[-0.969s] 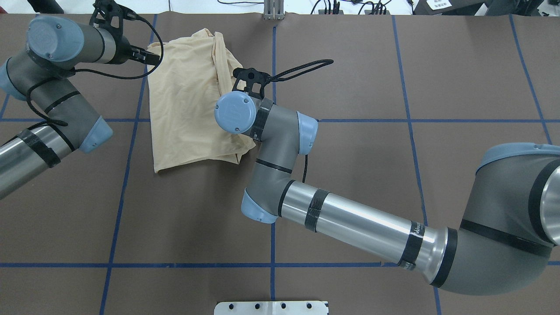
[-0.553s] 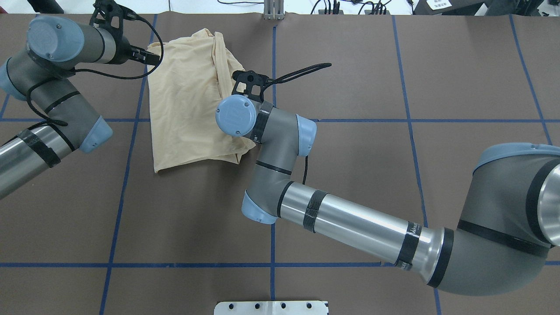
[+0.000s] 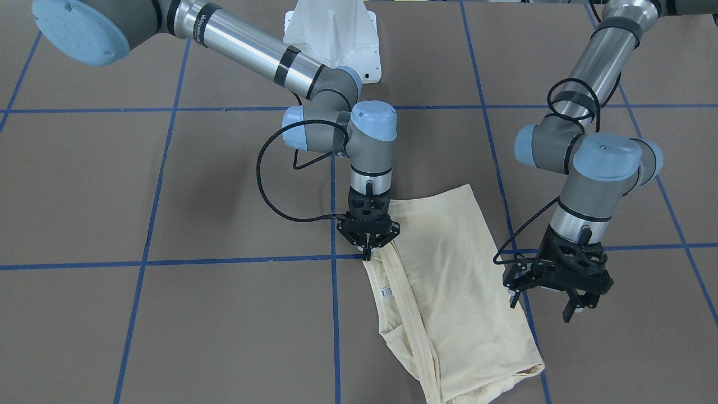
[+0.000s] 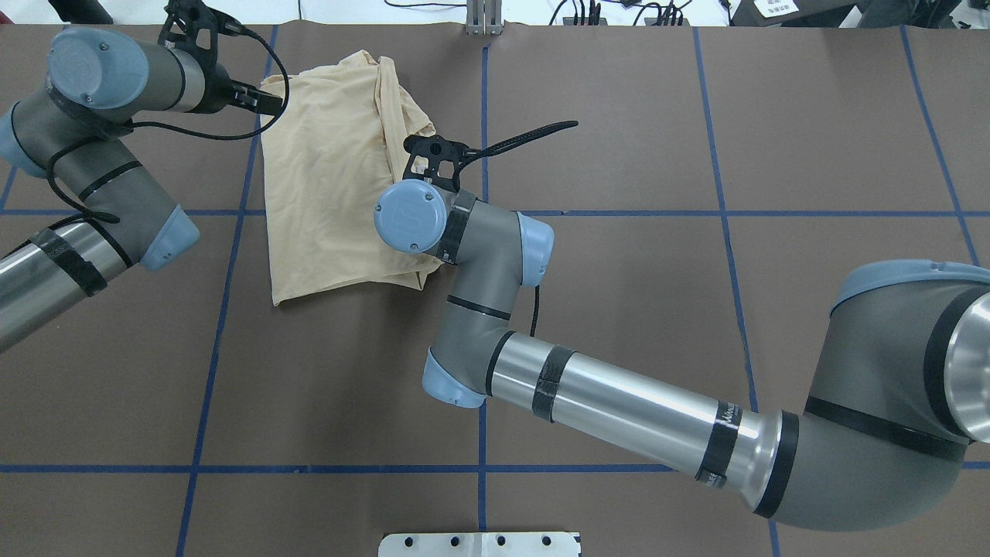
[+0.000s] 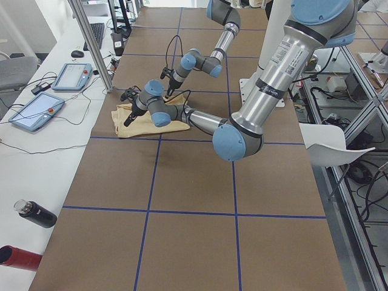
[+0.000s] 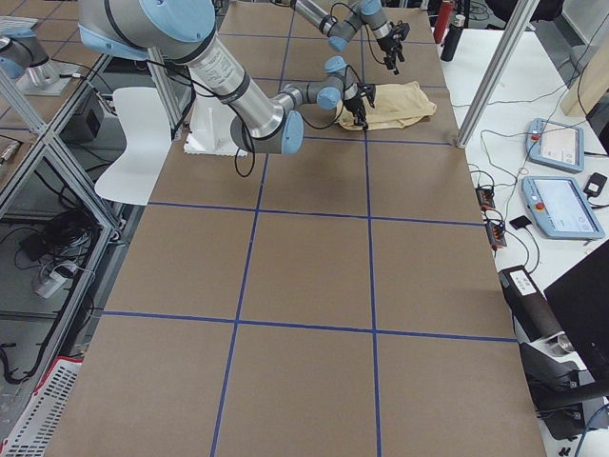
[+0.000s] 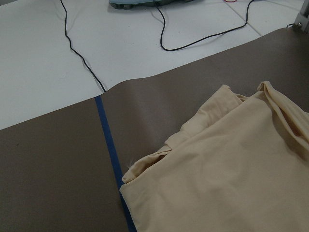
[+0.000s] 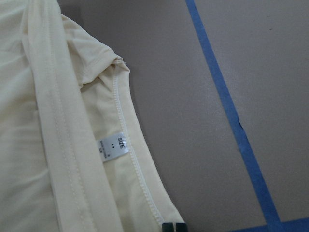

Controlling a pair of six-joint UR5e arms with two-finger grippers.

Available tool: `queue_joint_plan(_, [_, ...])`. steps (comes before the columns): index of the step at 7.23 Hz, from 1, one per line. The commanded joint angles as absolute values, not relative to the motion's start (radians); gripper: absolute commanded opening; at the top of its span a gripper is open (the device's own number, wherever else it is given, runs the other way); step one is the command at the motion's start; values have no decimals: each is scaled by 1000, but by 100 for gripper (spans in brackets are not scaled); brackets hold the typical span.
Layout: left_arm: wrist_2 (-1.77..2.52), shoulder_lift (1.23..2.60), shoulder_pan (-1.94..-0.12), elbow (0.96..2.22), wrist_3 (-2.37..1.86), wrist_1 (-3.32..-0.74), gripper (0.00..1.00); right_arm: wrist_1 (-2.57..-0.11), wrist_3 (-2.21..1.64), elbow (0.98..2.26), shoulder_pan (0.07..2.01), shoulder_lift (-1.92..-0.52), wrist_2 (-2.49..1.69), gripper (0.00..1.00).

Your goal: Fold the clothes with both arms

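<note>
Jaws of the black right gripper [image 3: 367, 247] are being pinched on the neckline of the pale cream-yellow thin-fabric T-shirt [image 3: 460, 280], folded on the brown table [image 3: 168, 196]; the black left gripper [image 3: 543, 306] is being held wide open beside it.

We see a pale cream-yellow shirt [image 3: 454, 269] with a small white label [image 8: 113, 146] printed in dark letters, on a dull brown table [image 3: 168, 185] crossed by a grid of blue tape lines [image 3: 168, 262]. The left arm [image 3: 594, 67] and right arm [image 3: 247, 42] are silver and grey with light blue caps and black bands. The left gripper [image 3: 547, 306], right gripper [image 3: 367, 255] and cables [image 3: 263, 185] are black, and on the far white bench [image 5: 36, 157] lie a black bottle [image 5: 36, 215] and a red one [image 5: 21, 257].
</note>
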State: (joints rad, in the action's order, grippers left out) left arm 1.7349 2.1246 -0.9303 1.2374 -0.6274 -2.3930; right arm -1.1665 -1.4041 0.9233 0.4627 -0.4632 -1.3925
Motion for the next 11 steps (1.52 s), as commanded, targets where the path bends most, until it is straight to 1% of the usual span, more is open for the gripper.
queue_joint_plan(1, [1735, 2125, -928, 1239, -629, -2393, 100, -1362, -1394, 1159, 459, -526, -1405, 0])
queue_joint_plan(2, [1735, 2125, -928, 1246, -629, -2393, 100, -1382, -1397, 1357, 427, -675, -1405, 0])
queue_joint_plan(3, [1735, 2120, -928, 1246, -629, -2393, 100, -1382, -1400, 1525, 388, -833, -1394, 0])
queue_joint_plan(4, [1735, 2109, -927, 1258, -629, -2393, 100, -1382, -1401, 1660, 352, -953, -1355, 0])
queue_joint_plan(5, [1736, 2097, -927, 1272, -629, -2393, 100, -1382, -1401, 1751, 330, -1045, -1339, 0])
queue_joint_plan(6, [1736, 2097, -927, 1275, -629, -2393, 100, -1382, -1405, 1802, 307, -1101, -1309, 0])
queue_joint_plan(7, [1736, 2097, -927, 1275, -629, -2393, 100, -1382, -1407, 1807, 295, -1117, -1299, 0])
queue_joint_plan(8, [1736, 2097, -927, 1273, -629, -2393, 100, -1381, -1399, 1799, 290, -1118, -1298, 96])
queue_joint_plan(9, [1738, 2095, -927, 1273, -629, -2393, 100, -1381, -1393, 1807, 293, -1111, -1284, 100])
queue_joint_plan(10, [1738, 2095, -927, 1273, -629, -2393, 100, -1387, -1369, 1804, 339, -1083, -1326, 100])
queue_joint_plan(11, [1738, 2097, -927, 1273, -629, -2393, 100, -1443, -1314, 1799, 403, -1010, -1421, 100])
